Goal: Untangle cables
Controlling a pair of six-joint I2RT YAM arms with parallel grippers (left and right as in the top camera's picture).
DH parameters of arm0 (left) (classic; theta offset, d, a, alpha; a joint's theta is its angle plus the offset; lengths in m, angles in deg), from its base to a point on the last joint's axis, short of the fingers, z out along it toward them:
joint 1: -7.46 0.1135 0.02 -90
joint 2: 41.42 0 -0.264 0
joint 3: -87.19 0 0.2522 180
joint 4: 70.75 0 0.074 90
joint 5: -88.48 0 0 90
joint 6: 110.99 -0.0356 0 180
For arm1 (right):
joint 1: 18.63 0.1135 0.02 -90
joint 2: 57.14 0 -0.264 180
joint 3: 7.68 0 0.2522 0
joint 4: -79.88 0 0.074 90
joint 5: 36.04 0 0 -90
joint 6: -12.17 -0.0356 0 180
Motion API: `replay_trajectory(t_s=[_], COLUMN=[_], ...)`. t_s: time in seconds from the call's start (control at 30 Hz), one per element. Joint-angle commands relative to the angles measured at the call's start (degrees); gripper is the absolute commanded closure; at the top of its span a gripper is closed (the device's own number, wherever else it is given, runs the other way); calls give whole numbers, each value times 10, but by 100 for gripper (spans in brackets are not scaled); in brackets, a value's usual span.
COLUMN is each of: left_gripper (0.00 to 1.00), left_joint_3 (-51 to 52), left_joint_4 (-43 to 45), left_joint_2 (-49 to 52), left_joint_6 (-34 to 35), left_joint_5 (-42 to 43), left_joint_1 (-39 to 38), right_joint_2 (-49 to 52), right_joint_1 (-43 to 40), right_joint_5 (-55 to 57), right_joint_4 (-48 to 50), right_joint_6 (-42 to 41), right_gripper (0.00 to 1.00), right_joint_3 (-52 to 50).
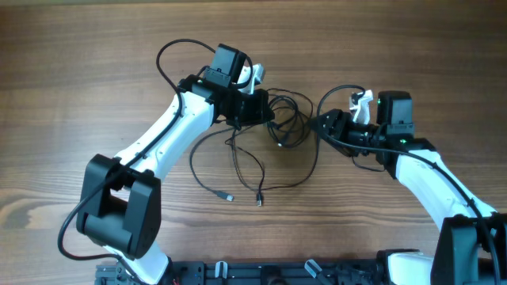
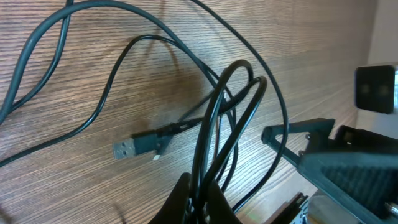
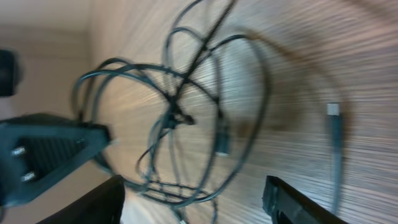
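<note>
Where the cables (image 1: 289, 119) lie: table (image 1: 79, 79) centre, between both grippers.
Cable appearance: thin, black, bunched in overlapping loops; two plug ends (image 1: 230, 196) are trailed outward.
Left gripper (image 1: 269, 115): clamped on cable loops.
Right gripper (image 1: 321, 125): fingers spread apart.

Both arms share 1 scheme: smooth white shells on the long links and matte black housings at the joints. The left arm (image 1: 162, 131) has a bulky black rounded-box joint (image 1: 119, 204) at its lower end, and a thin black wire (image 1: 170, 54) loops free near its wrist. A black square camera block (image 1: 228, 63) caps that wrist, with a small white piece (image 1: 253, 74) beside it. The right arm (image 1: 424, 178) carries a black wire (image 1: 447, 176) along its white link, a matching black block (image 1: 394, 107) and a small green light (image 1: 381, 100). The right jaws are black and angular; 1 finger (image 3: 43, 155) shows a ribbed face and 2 small screws.
</note>
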Motion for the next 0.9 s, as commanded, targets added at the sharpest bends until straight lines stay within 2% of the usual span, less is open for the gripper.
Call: replay_trajectory(t_s=[0.0, 0.07, 0.1, 0.2, 0.23, 0.27, 0.3, 0.33, 0.47, 0.57, 0.63, 0.7, 0.73, 0.87], left_gripper=[96, 96, 96, 94, 89, 72, 37, 23, 14, 0, 0, 0, 0, 0], left_joint_3=[0, 0, 0, 0, 0, 0, 0, 0, 0, 0, 0, 0, 0, 0], left_joint_4=[40, 83, 106, 147, 145, 137, 126, 114, 36, -6, -22, -42, -52, -103], left_joint_2=[-65, -107, -130, -182, -199, -209, -213, -215, -211, -210, -210, -210, -210, -210], left_joint_6=[5, 5, 5, 5, 5, 5, 5, 5, 5, 5, 5, 5, 8, 140], left_joint_5=[64, 99, 106, 70, 23, -7, -22, -32, -93, -126, -137, -168, -194, -389], left_joint_1=[22, 35, 43, 61, 66, 67, 67, 67, 67, 67, 67, 67, 67, 67], right_joint_2=[3, 3, 3, 3, 3, 3, 3, 3, 3, 3, 3, 2, 0, -13], right_joint_1=[1, 1, 1, 1, 1, 1, 1, 1, 1, 1, 1, 1, 1, 1], right_joint_5=[49, 59, 69, 90, 102, 109, 110, 111, 111, 110, 92, 73, 71, 30], right_joint_4=[-9, -19, -25, -33, -39, -42, -44, -44, -45, -47, -50, -39, -37, -28], right_joint_6=[41, 43, 43, 42, 41, 41, 41, 41, 41, 41, 65, 136, 150, 182], right_gripper=[39, 50, 50, 46, 40, 34, 31, 28, 21, 19, 12, 1, 1, 1], right_joint_3=[5, 5, 5, 5, 5, 5, 5, 5, 5, 5, 5, 5, 6, 22])
